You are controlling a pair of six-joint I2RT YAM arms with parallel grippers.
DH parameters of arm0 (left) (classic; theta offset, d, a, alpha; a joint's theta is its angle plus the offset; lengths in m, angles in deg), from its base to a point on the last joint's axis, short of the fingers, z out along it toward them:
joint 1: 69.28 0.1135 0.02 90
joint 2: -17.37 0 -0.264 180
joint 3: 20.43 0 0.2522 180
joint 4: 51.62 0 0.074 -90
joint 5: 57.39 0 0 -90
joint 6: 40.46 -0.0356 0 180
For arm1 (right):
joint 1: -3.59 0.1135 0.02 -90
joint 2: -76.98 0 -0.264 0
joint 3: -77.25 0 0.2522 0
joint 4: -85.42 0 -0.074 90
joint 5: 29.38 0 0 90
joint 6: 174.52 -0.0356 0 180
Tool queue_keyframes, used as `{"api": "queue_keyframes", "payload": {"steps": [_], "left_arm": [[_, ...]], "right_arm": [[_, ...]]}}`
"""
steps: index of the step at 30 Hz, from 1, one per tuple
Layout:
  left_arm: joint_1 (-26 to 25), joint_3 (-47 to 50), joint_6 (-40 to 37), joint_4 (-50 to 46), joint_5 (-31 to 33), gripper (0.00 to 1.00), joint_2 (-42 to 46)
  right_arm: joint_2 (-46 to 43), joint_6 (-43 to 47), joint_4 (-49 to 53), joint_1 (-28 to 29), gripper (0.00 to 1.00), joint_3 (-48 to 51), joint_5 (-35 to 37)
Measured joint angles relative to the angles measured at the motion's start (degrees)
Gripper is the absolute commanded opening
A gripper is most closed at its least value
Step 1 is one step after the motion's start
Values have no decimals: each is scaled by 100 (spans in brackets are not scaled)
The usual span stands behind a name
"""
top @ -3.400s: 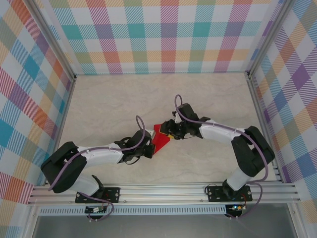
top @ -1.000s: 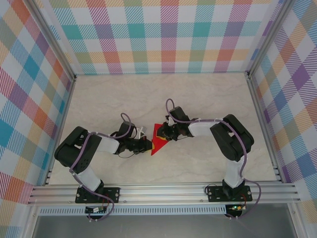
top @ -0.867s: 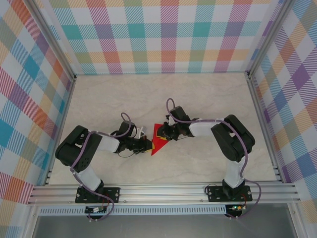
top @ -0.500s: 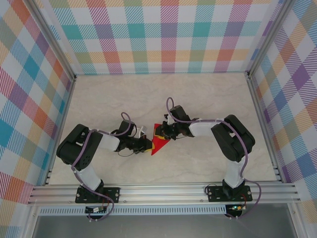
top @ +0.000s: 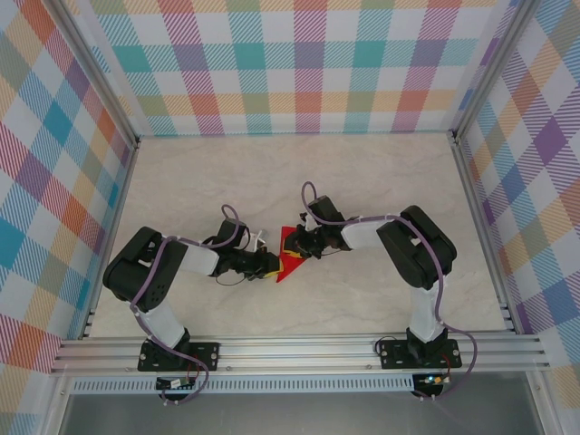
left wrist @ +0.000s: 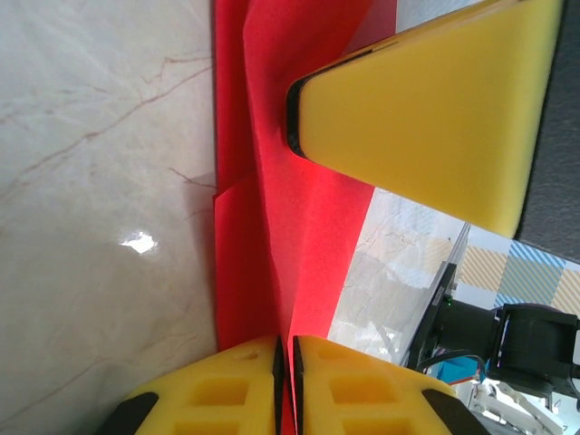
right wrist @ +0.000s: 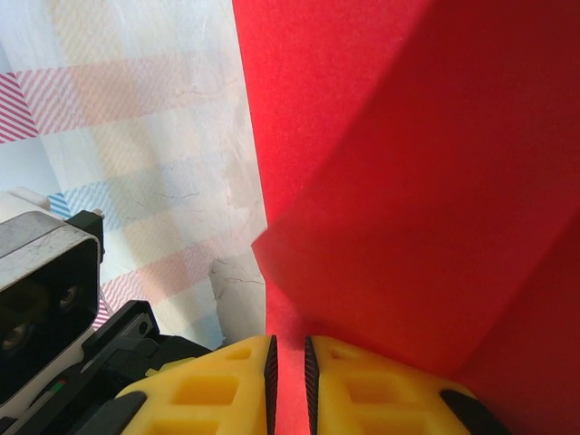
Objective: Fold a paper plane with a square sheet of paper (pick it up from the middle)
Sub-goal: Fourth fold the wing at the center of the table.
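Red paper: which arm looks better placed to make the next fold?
Left, probably. The left tool pinches the red paper right on a crease, ready to press it flat, while the right tool holds no flap.

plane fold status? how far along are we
Done: the red paper is no longer a flat square. It is folded into a pointed wedge, and overlapping layers with a crease show in the left wrist view.
In hand: only the left gripper pinches it; the right gripper's fingers are slightly apart over it.
Left: probably the narrowing folds, since it looks too wide for a finished dart.
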Motion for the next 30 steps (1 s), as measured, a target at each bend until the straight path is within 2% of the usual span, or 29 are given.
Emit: {"api": "queue_keyframes", "payload": {"steps": [8, 21, 30], "left_arm": [[-7, 37, -7, -42, 221, 0, 55], [-35, 44, 219, -57, 352, 0, 76], [-37, 81, 420, 46, 369, 0, 76]], "right_arm": [[0, 4, 0, 0, 19, 0, -9], [-566, 28, 131, -278, 21, 118, 79], [-529, 26, 83, -258, 21, 118, -138]]}}
